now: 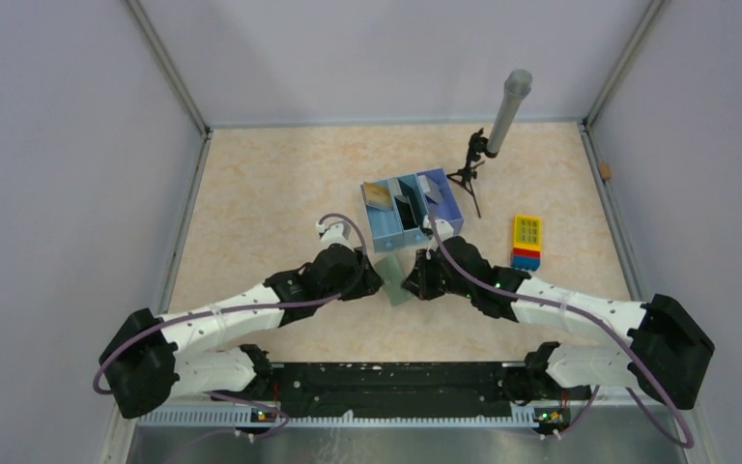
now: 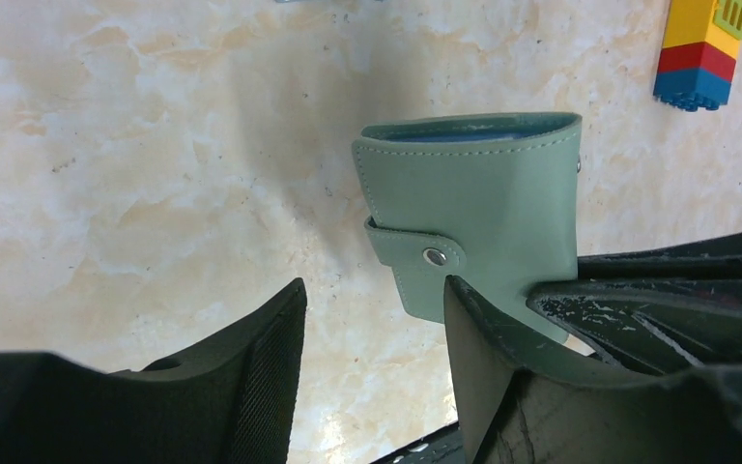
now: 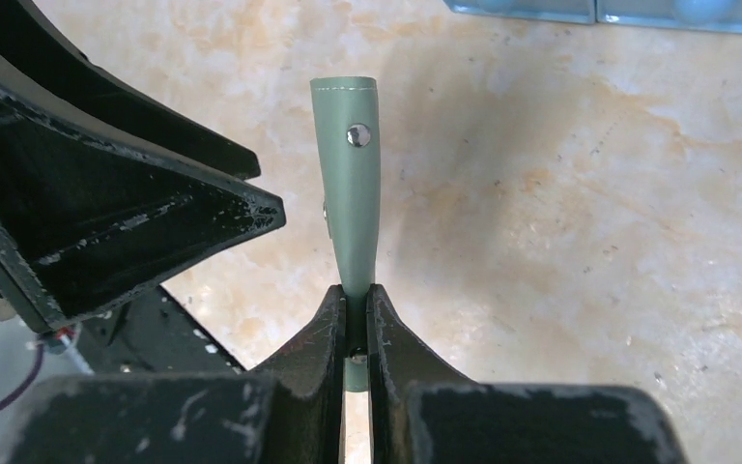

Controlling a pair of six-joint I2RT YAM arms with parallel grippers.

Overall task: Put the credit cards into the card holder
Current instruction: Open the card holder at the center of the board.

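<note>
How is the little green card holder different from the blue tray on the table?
The card holder is grey-green and folded shut, its strap snapped; the blue tray is open-topped with three compartments. The card holder is pinched in the right arm's jaws; the tray sits on the table. The tray holds cards; none show in the card holder. Both show blue inside.

Left hand [image 2: 375, 314] spread, right hand [image 3: 356, 300] pinched tight, both close together.
</note>
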